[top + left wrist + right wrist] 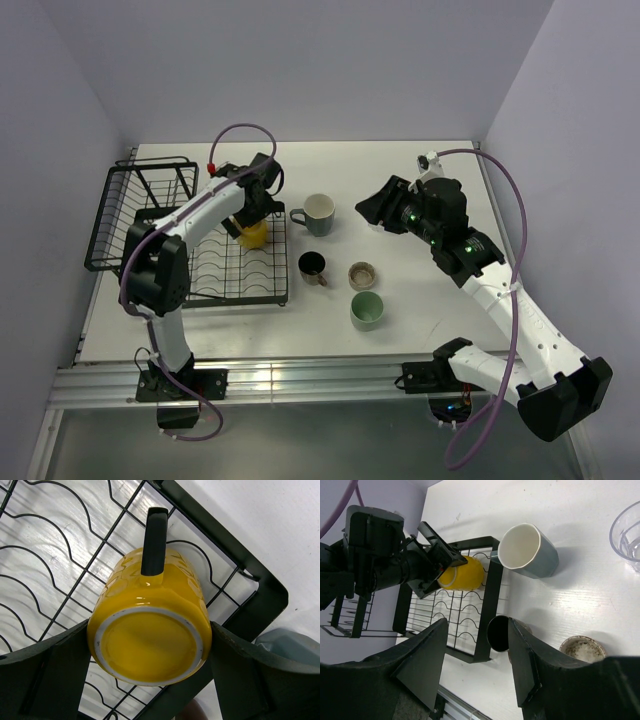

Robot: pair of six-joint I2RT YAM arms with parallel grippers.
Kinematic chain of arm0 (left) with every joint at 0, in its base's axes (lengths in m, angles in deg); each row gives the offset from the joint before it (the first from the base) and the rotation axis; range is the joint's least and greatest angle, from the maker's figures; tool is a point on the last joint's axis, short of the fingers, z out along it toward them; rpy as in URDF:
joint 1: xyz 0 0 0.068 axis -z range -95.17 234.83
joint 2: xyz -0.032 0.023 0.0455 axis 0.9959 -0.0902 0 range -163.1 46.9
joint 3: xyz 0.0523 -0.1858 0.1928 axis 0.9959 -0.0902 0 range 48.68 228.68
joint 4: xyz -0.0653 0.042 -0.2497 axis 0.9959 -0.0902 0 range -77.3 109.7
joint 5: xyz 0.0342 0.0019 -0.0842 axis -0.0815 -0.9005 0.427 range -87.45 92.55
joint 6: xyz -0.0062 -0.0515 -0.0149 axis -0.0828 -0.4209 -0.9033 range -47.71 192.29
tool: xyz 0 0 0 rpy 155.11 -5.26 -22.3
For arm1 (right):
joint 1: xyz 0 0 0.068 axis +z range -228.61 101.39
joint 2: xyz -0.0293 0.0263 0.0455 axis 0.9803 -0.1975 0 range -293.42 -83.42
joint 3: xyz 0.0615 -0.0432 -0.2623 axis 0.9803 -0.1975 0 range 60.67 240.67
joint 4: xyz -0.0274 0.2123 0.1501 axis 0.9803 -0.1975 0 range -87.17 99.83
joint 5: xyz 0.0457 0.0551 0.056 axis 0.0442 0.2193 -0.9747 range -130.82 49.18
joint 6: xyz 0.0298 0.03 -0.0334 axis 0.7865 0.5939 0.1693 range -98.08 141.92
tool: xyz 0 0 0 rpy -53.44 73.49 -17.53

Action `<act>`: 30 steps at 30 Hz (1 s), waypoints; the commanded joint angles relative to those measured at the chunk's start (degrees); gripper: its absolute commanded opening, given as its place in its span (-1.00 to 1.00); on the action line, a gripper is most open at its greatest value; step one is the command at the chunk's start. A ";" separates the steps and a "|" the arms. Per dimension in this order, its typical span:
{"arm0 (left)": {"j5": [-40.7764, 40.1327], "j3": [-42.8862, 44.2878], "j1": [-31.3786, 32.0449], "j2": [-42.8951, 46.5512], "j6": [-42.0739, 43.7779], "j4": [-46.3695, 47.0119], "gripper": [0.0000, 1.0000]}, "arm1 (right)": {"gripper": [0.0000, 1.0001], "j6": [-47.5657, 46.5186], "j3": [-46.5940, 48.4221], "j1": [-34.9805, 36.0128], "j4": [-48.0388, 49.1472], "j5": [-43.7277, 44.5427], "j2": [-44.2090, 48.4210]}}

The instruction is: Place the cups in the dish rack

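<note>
My left gripper [250, 217] is opening around the yellow mug [253, 235], upside down over the right side of the black wire dish rack [150, 215]. In the left wrist view the mug's base [150, 645] faces the camera between both fingers [60, 665], its dark handle [154, 540] pointing away over the grid [45, 565]. My right gripper [372, 212] is open and empty above the table. The grey mug [318, 213], black mug [313, 265], beige-brown cup [362, 274] and pale green tumbler [367, 309] stand on the table. The clear glass [627, 530] shows only in the right wrist view.
The rack's raised basket [135, 185] is at the far left. In the right wrist view my open gripper [475, 670] points towards the black mug [498, 634], with the grey mug [527, 550], beige-brown cup [582, 649] and rack frame [490, 610] around it. Walls close in on both sides.
</note>
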 commanded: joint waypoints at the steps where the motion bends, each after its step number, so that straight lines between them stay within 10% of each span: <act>1: 0.58 1.76 0.14 -1.28 -0.39 -3.16 0.84 | 0.18 -1.10 0.29 0.34 0.50 0.17 0.30; 30: -5.93 6.42 3.12 4.52 5.67 -4.31 0.89 | 0.31 -1.36 0.82 0.34 0.24 -0.01 0.21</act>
